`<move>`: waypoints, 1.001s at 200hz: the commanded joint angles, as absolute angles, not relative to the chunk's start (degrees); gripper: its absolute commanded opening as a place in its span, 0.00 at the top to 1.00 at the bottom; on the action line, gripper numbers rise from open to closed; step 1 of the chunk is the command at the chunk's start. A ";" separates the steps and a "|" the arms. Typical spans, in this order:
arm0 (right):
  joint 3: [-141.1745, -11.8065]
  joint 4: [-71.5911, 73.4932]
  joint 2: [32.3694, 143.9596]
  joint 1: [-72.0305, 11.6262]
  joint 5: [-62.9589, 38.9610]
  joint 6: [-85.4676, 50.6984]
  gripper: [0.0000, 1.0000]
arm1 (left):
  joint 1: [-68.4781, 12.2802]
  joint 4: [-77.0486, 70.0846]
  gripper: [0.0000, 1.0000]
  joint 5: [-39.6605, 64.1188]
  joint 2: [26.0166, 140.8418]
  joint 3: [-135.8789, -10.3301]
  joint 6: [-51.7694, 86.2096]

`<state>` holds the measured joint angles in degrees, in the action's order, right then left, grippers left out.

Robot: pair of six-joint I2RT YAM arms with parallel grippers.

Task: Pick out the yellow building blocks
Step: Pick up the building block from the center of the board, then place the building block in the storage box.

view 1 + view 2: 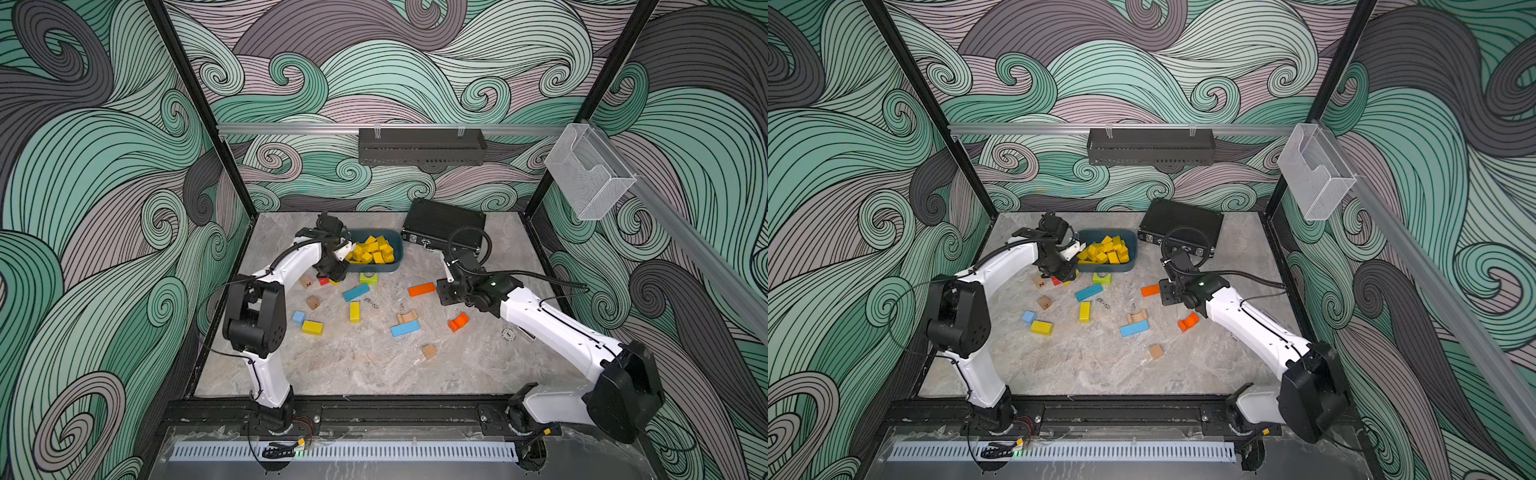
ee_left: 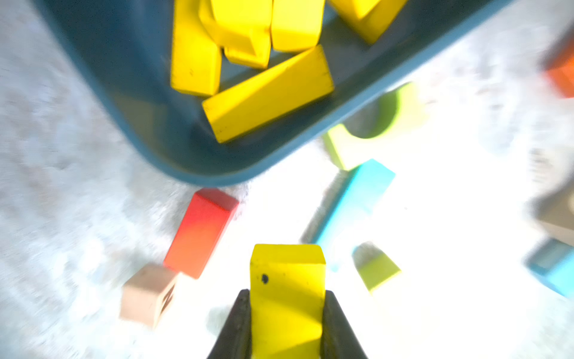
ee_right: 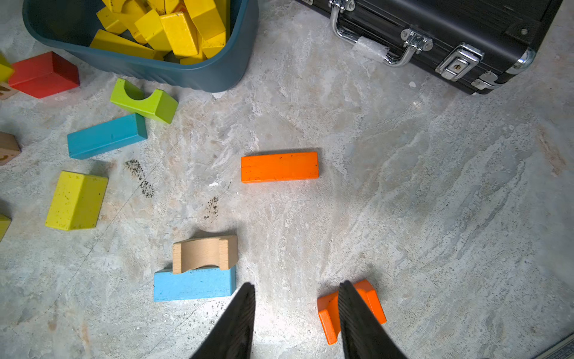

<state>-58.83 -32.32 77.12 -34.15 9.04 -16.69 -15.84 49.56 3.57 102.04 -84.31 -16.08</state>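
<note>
Left pincer (image 2: 287, 292): we see it clenched on a yellow block (image 2: 287, 267).
Right pincer (image 3: 296, 287): parted, grasping nothing.
Risk: we may clip the bin (image 2: 130, 124) rim ahead, knocking the block loose.

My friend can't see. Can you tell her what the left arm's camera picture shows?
The left hand pinches a yellow block. In front of it sits a blue bin holding more yellow blocks, with a red block, a light blue block and a green arch lying outside it.

Black latched case (image 3: 450, 18), orange bar (image 3: 279, 167), lime-green arch (image 3: 155, 105) and red block (image 3: 40, 76) on the grey marbled tabletop (image 3: 403, 202)
</note>
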 commanded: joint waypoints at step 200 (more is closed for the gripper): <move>-42.97 -35.42 54.44 -32.83 11.10 -20.26 0.51 | -16.50 38.72 0.61 3.87 128.79 -112.69 -16.57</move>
<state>-44.38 -33.95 57.49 -33.63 9.37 -19.31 -16.27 39.81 4.67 126.96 -110.19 -16.23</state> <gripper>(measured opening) 0.472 0.316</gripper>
